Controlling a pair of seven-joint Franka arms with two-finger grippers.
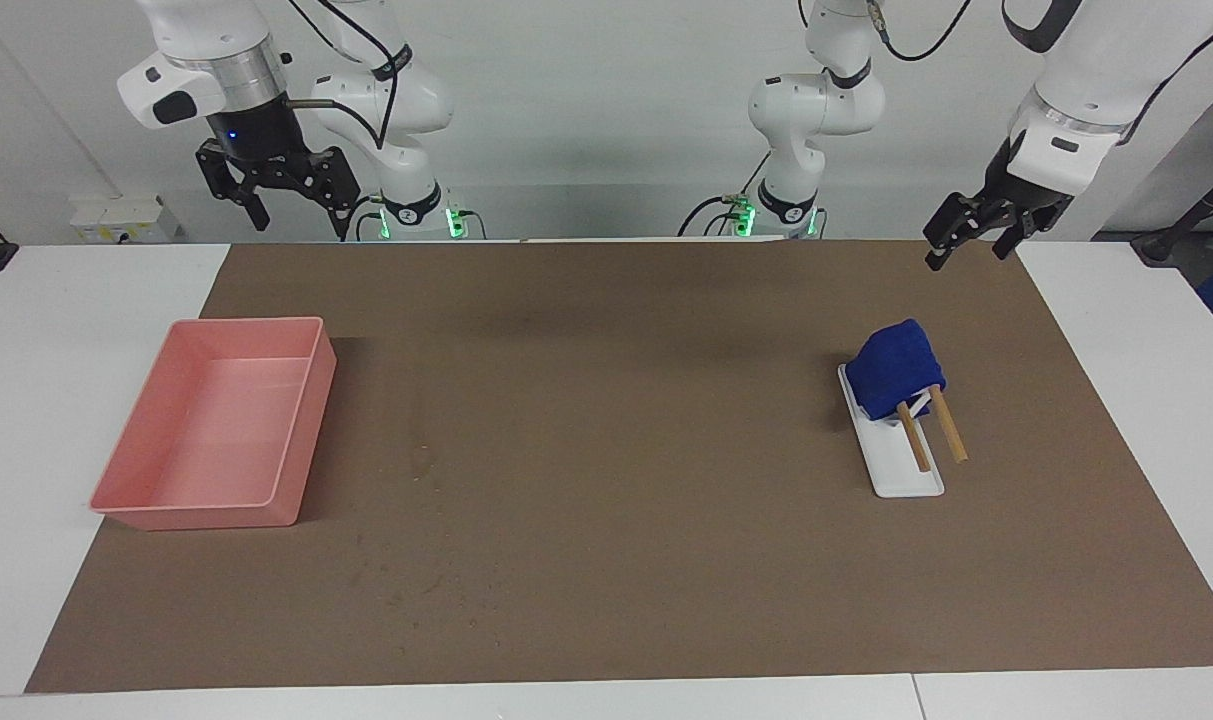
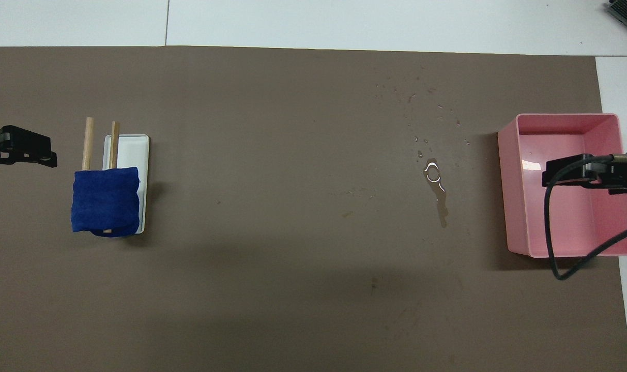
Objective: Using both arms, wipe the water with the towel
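The deep-blue towel (image 1: 894, 366) (image 2: 105, 204) hangs folded over two wooden rods (image 1: 949, 425) (image 2: 88, 142) on a small white stand (image 1: 906, 480) (image 2: 137, 150), toward the left arm's end of the table. A water puddle (image 2: 436, 188) (image 1: 421, 450) with scattered droplets lies on the brown mat beside the pink tray. My left gripper (image 1: 969, 255) (image 2: 44, 154) hangs open and empty in the air over the mat's edge beside the stand. High over the pink tray, my right gripper (image 1: 301, 215) (image 2: 564, 174) is open and empty too.
The pink tray (image 1: 311, 420) (image 2: 509, 196) stands at the right arm's end of the mat and looks empty. A brown mat (image 1: 616, 400) covers most of the white table. A black cable (image 2: 551, 243) loops over the tray.
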